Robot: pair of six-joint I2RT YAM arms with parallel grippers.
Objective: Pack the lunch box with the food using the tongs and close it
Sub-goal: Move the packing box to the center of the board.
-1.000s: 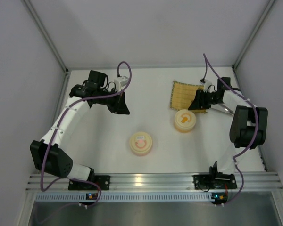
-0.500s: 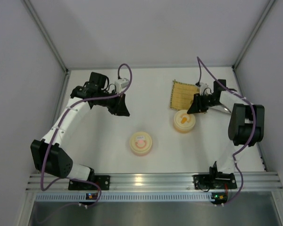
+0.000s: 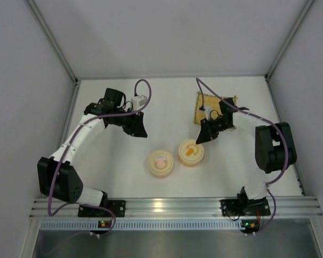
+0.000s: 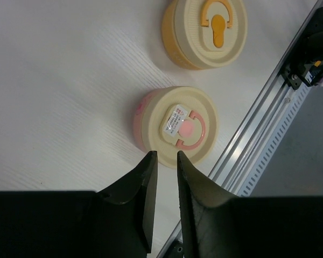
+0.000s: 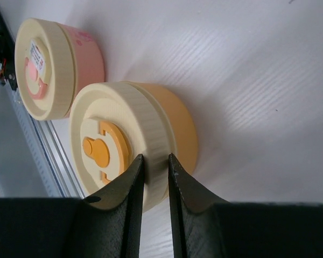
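Tabletop (image 3: 167,102) white w/ grey walls (image 3: 167,37)

The right lunch box (image 3: 190,152) stands on the table (image 3: 124,172) in front of the bamboo mat (image 3: 212,101), slightly to the mat's left. The left lunch box (image 3: 161,163) stands further left of the mat and a little nearer the front, just beside the right one, not touching.

No text legible; sticker (image 4: 176,119) on pink box (image 4: 141,115) blurred.
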